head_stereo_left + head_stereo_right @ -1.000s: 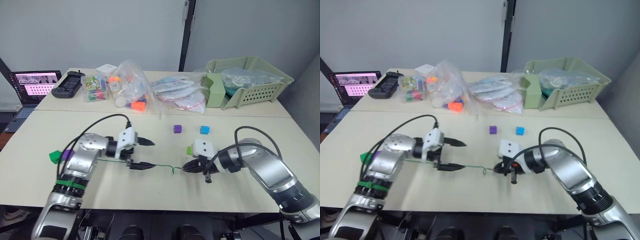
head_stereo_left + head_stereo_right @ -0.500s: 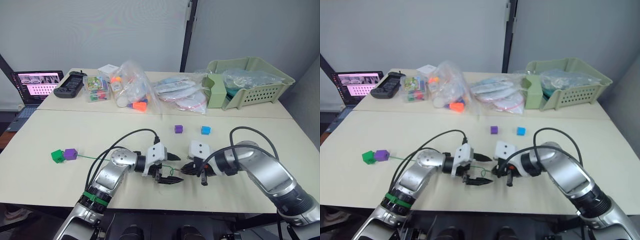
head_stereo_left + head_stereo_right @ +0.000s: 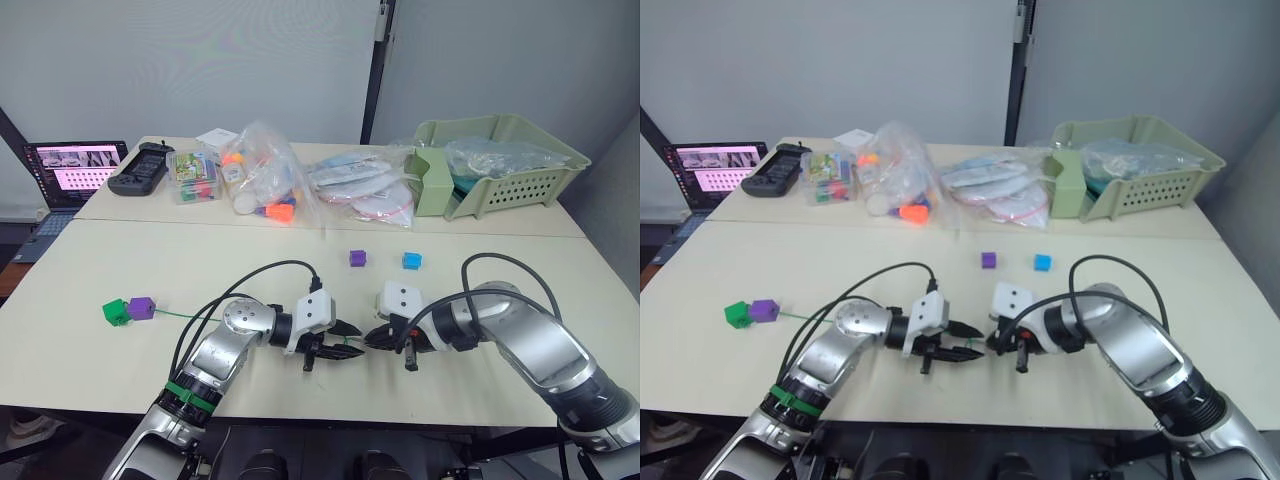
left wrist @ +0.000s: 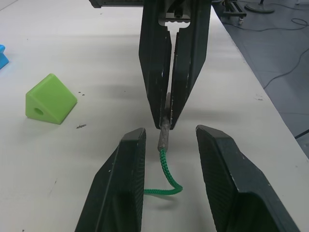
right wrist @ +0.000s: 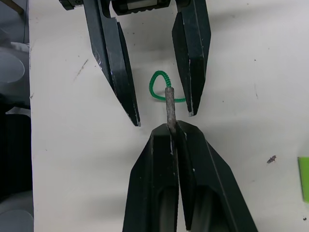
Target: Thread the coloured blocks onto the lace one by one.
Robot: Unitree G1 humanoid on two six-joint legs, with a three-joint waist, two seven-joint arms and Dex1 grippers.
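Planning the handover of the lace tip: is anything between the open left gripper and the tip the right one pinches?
Nothing visible does. The left gripper is open, its fingers either side of the lace tip, which the shut right gripper holds. The lime block lies off to the side.

No legible text or labels anywhere

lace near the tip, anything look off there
Yes: the lace curls into a small slack loop just behind its stiff tip, between the open left hand fingers, while the right hand pinches the tip.
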